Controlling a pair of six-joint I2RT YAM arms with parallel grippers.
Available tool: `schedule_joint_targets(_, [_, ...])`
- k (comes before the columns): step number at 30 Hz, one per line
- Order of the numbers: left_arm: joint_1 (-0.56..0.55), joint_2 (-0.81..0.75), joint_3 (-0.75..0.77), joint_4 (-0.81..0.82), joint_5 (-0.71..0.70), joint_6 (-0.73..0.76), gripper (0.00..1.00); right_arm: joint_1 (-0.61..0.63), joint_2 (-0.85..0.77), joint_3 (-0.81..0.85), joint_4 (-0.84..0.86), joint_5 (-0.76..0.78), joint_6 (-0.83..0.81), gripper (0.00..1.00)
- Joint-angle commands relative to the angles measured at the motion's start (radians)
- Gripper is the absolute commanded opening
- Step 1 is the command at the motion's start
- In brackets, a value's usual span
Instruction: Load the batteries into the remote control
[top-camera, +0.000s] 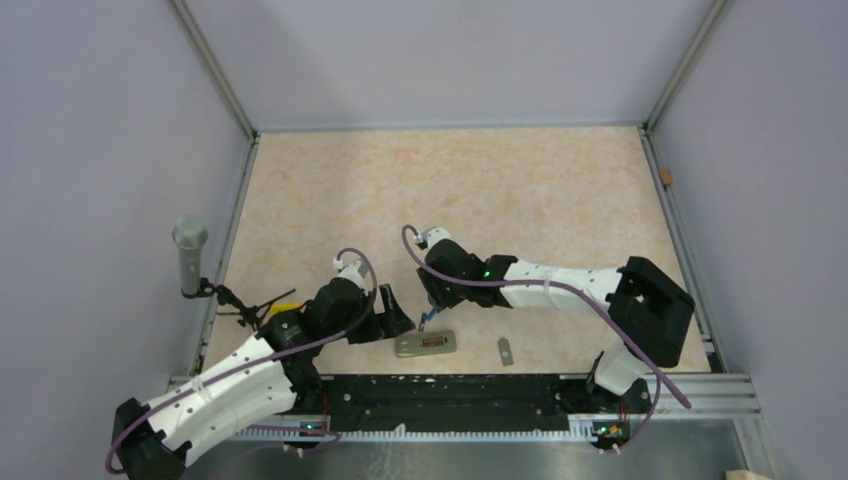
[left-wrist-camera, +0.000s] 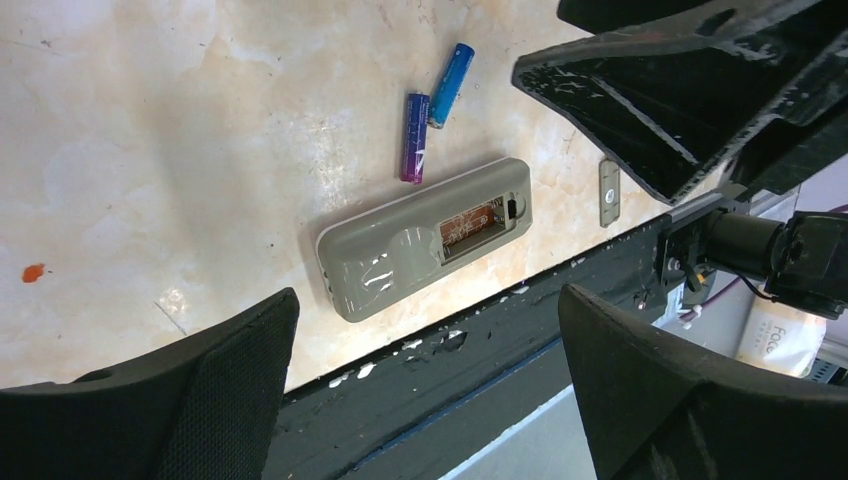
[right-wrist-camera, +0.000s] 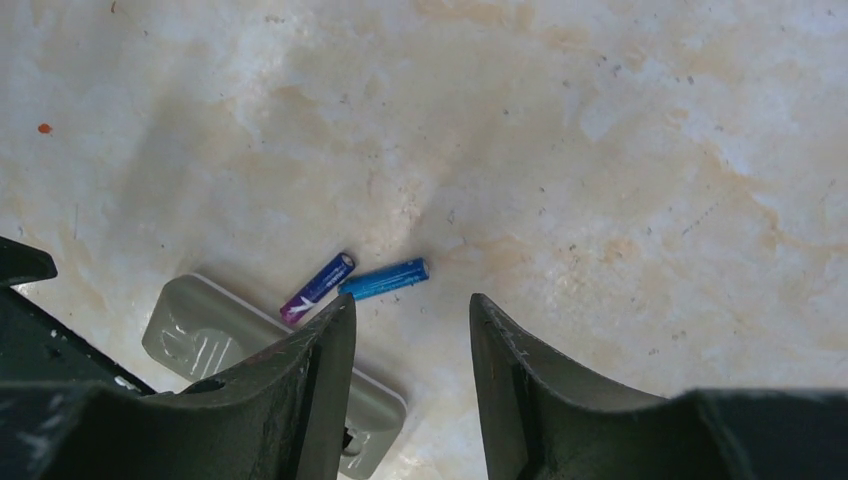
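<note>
The remote control (top-camera: 427, 344) lies grey back up near the table's front edge, its battery bay open and empty (left-wrist-camera: 470, 222). Two batteries lie loose on the table just beyond it: a purple-blue one (left-wrist-camera: 416, 137) and a blue one (left-wrist-camera: 451, 84), nearly touching at one end. They also show in the right wrist view (right-wrist-camera: 318, 288) (right-wrist-camera: 384, 279). My right gripper (right-wrist-camera: 412, 300) is open and empty, low over the table right beside the batteries. My left gripper (left-wrist-camera: 428, 300) is open and empty, hovering at the remote's left end (top-camera: 392, 312).
The small grey cover piece (top-camera: 506, 351) lies right of the remote; it also shows in the left wrist view (left-wrist-camera: 609, 192). A black rail (top-camera: 450, 390) runs along the near edge. A grey cylinder on a stand (top-camera: 189, 255) is at the left wall.
</note>
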Motion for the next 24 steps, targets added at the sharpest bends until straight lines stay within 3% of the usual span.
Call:
schedule_joint_targets(1, [-0.004, -0.018, 0.034, 0.029, -0.013, 0.044, 0.99, 0.008, 0.047, 0.080, -0.016, -0.047, -0.144, 0.45])
schedule_joint_targets(10, [-0.004, -0.084, 0.032, 0.003, -0.002, 0.085, 0.99, 0.010, 0.067, 0.127, -0.086, -0.167, -0.407, 0.49])
schedule_joint_targets(16, [-0.004, -0.134, 0.034, -0.014, 0.012, 0.098, 0.99, 0.009, -0.001, 0.038, -0.009, -0.280, -0.677, 0.53])
schedule_joint_targets(24, [-0.004, -0.183, 0.031, -0.037, 0.021, 0.093, 0.99, -0.009, -0.003, 0.025, -0.050, -0.451, -1.031, 0.54])
